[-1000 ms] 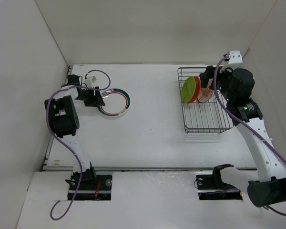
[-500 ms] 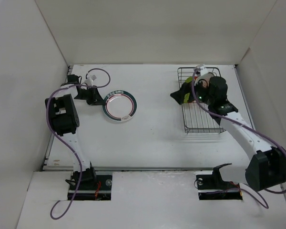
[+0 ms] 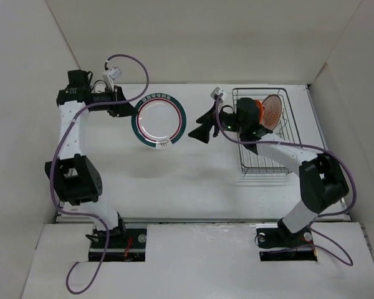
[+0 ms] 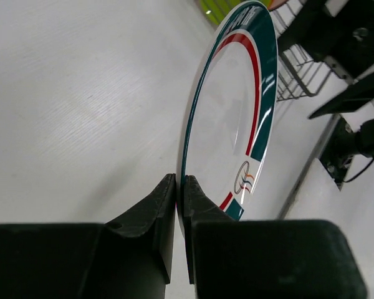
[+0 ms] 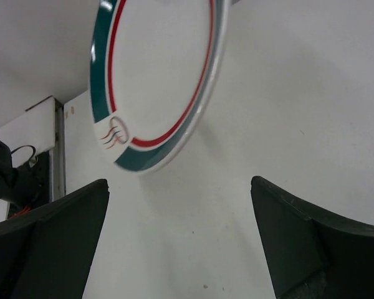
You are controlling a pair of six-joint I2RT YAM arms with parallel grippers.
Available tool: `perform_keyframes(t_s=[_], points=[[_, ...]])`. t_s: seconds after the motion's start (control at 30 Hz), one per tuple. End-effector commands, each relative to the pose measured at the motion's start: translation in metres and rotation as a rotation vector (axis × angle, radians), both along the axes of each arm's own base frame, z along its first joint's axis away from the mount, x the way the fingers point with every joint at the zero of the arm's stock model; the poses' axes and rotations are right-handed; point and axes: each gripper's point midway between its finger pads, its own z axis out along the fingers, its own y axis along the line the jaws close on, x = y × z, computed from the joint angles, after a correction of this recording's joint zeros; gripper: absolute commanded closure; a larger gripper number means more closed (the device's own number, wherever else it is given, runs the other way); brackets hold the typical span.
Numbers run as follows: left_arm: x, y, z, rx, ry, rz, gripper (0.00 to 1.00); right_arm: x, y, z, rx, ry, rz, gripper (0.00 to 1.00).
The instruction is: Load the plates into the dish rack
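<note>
Ringed plate (image 3: 159,122) is pinched at its rim by the left gripper (image 3: 120,107), fingers pressed tight on the edge. It is tilted up off the table (image 3: 193,180), to the left of the dish rack (image 3: 274,163). Right gripper (image 3: 199,126) sits between that plate and the rack, fingers spread wide, gripping nothing, aimed at the plate. Orange plate (image 3: 254,111) and sunburst plate (image 3: 273,111) stand upright at the rack's far end.
</note>
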Motion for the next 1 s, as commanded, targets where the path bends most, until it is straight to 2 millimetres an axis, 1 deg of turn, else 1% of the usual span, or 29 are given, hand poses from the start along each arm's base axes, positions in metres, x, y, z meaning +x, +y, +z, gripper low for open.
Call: perform_keyframes(t_s=[0.0, 0.03, 0.07, 0.13, 0.17, 0.23, 0.27, 0.33, 0.37, 0.4, 0.43, 0.47, 0.5, 0.53, 0.57, 0.6, 0.63, 0.67, 0.7, 0.73, 0.77, 0.8, 0.83, 0.87, 0.9, 0.93, 0.97], points=[[-0.033, -0.017, 0.030, -0.080, -0.018, -0.091, 1.00, 0.004, 0.019, 0.053, 0.092, -0.171, 0.051, 0.00], [-0.038, -0.018, 0.035, -0.077, -0.032, -0.092, 1.00, 0.005, 0.026, 0.054, 0.097, -0.179, 0.063, 0.00], [-0.041, -0.019, 0.039, -0.083, -0.044, -0.097, 1.00, 0.008, 0.027, 0.053, 0.097, -0.177, 0.063, 0.00], [-0.047, -0.021, 0.043, -0.083, -0.063, -0.110, 1.00, 0.009, 0.039, 0.051, 0.110, -0.160, 0.081, 0.00], [-0.048, -0.022, 0.044, -0.091, -0.065, -0.115, 1.00, 0.011, 0.041, 0.054, 0.121, -0.162, 0.080, 0.00], [-0.050, -0.023, 0.045, -0.099, -0.068, -0.125, 1.00, 0.006, 0.052, 0.057, 0.148, -0.166, 0.120, 0.00], [-0.049, -0.023, 0.045, -0.096, -0.075, -0.128, 1.00, 0.010, 0.056, 0.055, 0.157, -0.146, 0.121, 0.00], [-0.055, -0.026, 0.049, -0.115, -0.077, -0.149, 1.00, 0.006, 0.067, 0.055, 0.174, -0.132, 0.151, 0.00], [-0.055, -0.025, 0.051, -0.106, -0.100, -0.158, 1.00, 0.011, 0.072, 0.052, 0.178, -0.103, 0.161, 0.05], [-0.056, -0.026, 0.049, -0.118, -0.094, -0.168, 1.00, 0.009, 0.078, 0.052, 0.190, -0.096, 0.180, 0.10], [-0.056, -0.026, 0.049, -0.118, -0.094, -0.168, 1.00, 0.009, 0.081, 0.051, 0.198, -0.085, 0.193, 0.17], [-0.055, -0.026, 0.052, -0.116, -0.103, -0.169, 1.00, 0.012, 0.083, 0.056, 0.210, -0.087, 0.194, 0.54], [-0.055, -0.026, 0.052, -0.119, -0.095, -0.165, 1.00, 0.013, 0.085, 0.051, 0.211, -0.056, 0.194, 0.78], [-0.051, -0.024, 0.051, -0.106, -0.099, -0.152, 0.98, 0.013, 0.085, 0.051, 0.211, -0.055, 0.194, 0.97], [-0.047, -0.023, 0.048, -0.096, -0.088, -0.132, 0.85, 0.020, 0.076, 0.057, 0.217, -0.066, 0.158, 1.00], [-0.040, -0.020, 0.044, -0.085, -0.070, -0.100, 0.72, 0.019, 0.064, 0.067, 0.228, -0.071, 0.129, 1.00], [-0.026, -0.013, 0.038, -0.054, -0.047, -0.026, 0.50, 0.024, 0.051, 0.072, 0.230, -0.074, 0.086, 1.00], [-0.018, -0.009, 0.032, -0.039, -0.028, 0.019, 0.01, 0.042, 0.024, 0.080, 0.232, -0.084, 0.004, 1.00], [-0.013, -0.004, 0.019, -0.024, 0.007, 0.062, 0.00, 0.050, 0.005, 0.077, 0.210, -0.042, -0.055, 1.00], [-0.006, 0.000, 0.013, -0.006, 0.021, 0.106, 0.00, 0.049, -0.022, 0.096, 0.197, -0.096, -0.122, 1.00], [0.007, 0.008, 0.005, 0.039, 0.032, 0.188, 0.00, 0.065, -0.050, 0.104, 0.169, -0.117, -0.255, 1.00], [0.012, 0.012, -0.005, 0.067, 0.052, 0.233, 0.00, 0.083, -0.092, 0.105, 0.112, -0.126, -0.408, 1.00], [0.018, 0.019, -0.010, 0.096, 0.057, 0.284, 0.00, 0.084, -0.119, 0.098, 0.010, -0.070, -0.523, 1.00], [0.028, 0.027, -0.018, 0.158, 0.048, 0.352, 0.00, 0.079, -0.149, 0.123, -0.062, -0.172, -0.628, 1.00], [0.032, 0.026, -0.023, 0.186, 0.048, 0.376, 0.00, 0.090, -0.200, 0.129, -0.133, -0.177, -0.852, 1.00], [0.034, 0.028, -0.029, 0.211, 0.057, 0.406, 0.00, 0.083, -0.225, 0.120, -0.217, -0.125, -0.925, 1.00], [0.038, 0.030, -0.034, 0.231, 0.065, 0.433, 0.00, 0.077, -0.250, 0.144, -0.235, -0.169, -1.009, 1.00]])
